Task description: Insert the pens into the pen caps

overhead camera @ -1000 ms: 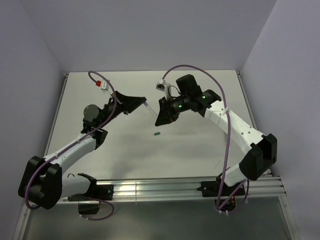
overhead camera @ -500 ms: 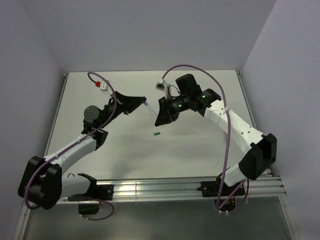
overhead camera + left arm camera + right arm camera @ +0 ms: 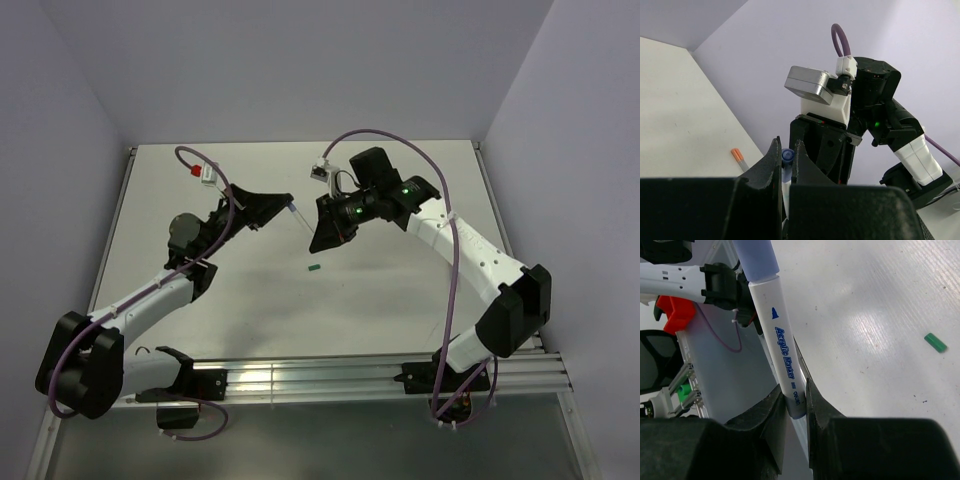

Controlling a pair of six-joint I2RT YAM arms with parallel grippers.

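Left tool (image 3: 787,145) is clamped on the blue cap (image 3: 787,156). Right tool (image 3: 794,400) is clamped on the white pen (image 3: 782,355), which appears seated in it. The green cap (image 3: 314,267), on the counter (image 3: 400,300) at 6 o'clock of both tools, is not yet fitted.

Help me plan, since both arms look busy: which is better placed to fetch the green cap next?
Right, probably: the green cap lies nearer the right fingers than the left fingers, and shows in the right wrist view. Right holds the pen, left the blue cap.
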